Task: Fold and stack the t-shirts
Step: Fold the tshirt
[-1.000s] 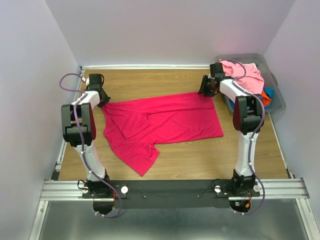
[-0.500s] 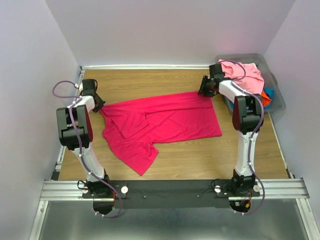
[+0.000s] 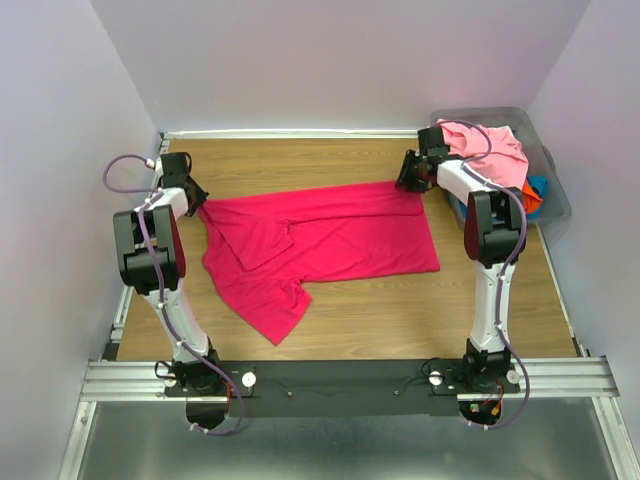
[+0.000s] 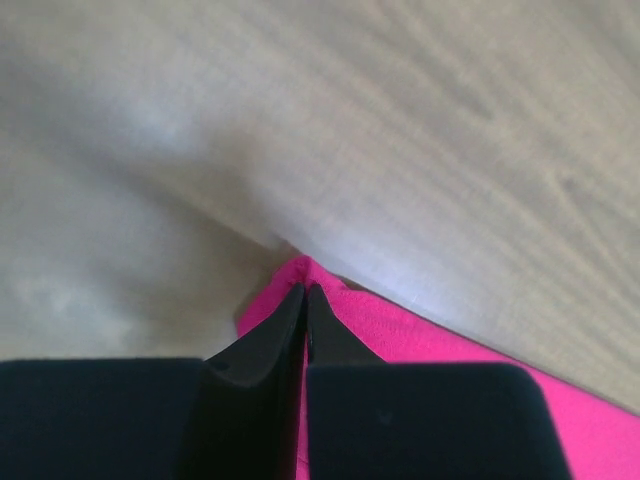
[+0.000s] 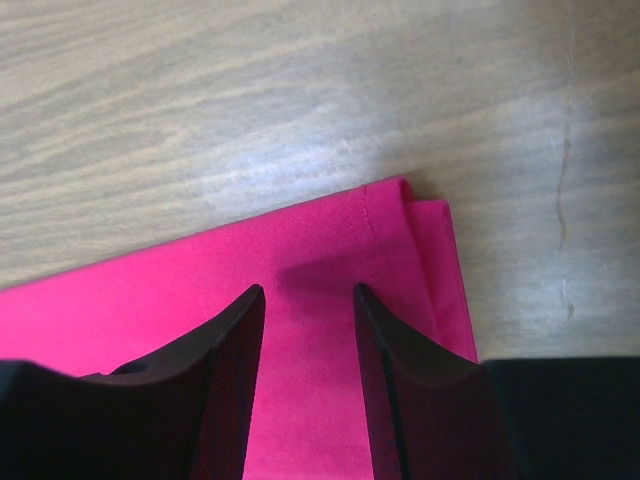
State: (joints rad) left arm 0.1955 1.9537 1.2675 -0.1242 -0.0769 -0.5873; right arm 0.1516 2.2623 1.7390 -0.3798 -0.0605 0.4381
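Lying spread mid-table (image 3: 400, 310): crimson t-shirt (image 3: 320, 245) | left gripper (image 4: 303, 300): is clenched on the shirt corner at 10 o'clock | right gripper (image 5: 308, 300): jaws are held apart over the corner at 1 o'clock | other t-shirts (image 3: 495, 150): are heaped in the grey bin (image 3: 555, 200) at 2 o'clock

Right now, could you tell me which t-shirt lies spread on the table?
The crimson t-shirt: it alone lies on the table, while the pink one sits heaped in the bin.

wooden table (image 3: 370, 310); grey plastic bin (image 3: 556, 205) at its far right corner; metal rail (image 3: 340, 380) along the near edge
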